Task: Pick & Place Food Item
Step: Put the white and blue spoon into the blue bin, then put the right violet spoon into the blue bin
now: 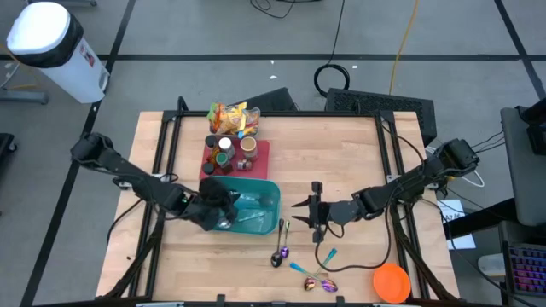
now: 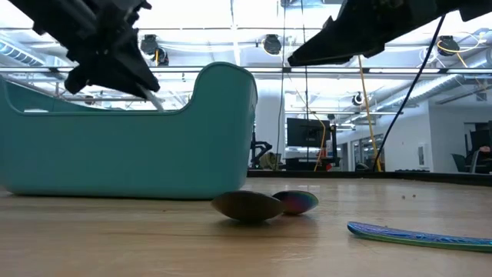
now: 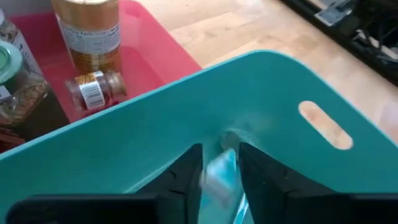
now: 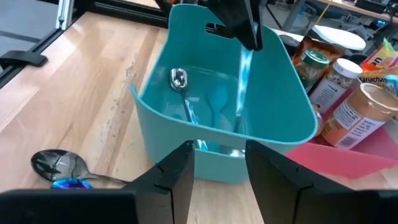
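Left gripper [image 4: 239, 22] pinches a blue-handled utensil [image 4: 242, 81] upright above the teal bin [image 4: 273, 118], and loosening jaws could let it tip out over the bin's rim onto the table

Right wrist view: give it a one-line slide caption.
Left gripper holds a utensil upright over the teal bin, a spoon inside, another spoon on the table.
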Available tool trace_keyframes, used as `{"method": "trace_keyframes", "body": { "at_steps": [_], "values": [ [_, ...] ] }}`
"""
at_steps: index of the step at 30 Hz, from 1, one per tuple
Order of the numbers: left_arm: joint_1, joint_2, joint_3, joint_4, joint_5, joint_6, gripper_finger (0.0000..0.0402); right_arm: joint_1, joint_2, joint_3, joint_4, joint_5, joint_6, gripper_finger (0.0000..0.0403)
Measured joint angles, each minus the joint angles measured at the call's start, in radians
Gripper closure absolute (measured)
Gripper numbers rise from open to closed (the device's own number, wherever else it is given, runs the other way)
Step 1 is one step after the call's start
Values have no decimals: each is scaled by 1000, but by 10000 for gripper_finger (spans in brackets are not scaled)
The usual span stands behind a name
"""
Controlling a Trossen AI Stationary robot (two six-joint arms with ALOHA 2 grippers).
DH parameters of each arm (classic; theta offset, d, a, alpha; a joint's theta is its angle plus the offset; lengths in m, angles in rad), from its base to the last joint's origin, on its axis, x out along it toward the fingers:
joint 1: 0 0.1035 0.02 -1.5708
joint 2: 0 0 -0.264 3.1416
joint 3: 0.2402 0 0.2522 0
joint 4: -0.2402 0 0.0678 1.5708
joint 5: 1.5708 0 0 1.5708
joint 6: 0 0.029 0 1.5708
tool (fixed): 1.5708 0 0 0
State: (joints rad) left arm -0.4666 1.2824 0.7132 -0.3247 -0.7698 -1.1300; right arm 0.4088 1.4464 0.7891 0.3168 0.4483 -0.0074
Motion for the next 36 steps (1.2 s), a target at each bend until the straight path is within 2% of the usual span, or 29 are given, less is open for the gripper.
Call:
{"method": "trace_keyframes", "body": {
  "at_steps": [5, 11, 18, 21, 23, 26, 32, 36],
  "values": [
    [46, 2, 0, -4, 53, 11, 255, -1, 0, 0, 2, 0, 3, 268],
    [80, -21, 0, -13, 126, 54, 190, 0, 0, 0, 7, 0, 3, 262],
    [89, -102, 0, -10, 135, 82, 140, 72, 0, 0, -10, -8, -9, 220],
    [81, -131, 0, 7, 133, 113, 129, 127, 0, 0, -65, -75, 15, 196],
    [75, -137, 0, 37, 133, 144, 125, 160, 9, 0, -106, -130, 82, 184],
    [72, -137, 0, 91, 133, 188, 122, 211, 44, 0, -173, -147, 198, 175],
    [81, -129, 0, 159, 133, 226, 121, 302, 156, 0, -182, -203, 329, 183],
    [81, -130, 1, 173, 133, 231, 121, 346, 229, 0, -164, -219, 344, 192]
  ]
}}
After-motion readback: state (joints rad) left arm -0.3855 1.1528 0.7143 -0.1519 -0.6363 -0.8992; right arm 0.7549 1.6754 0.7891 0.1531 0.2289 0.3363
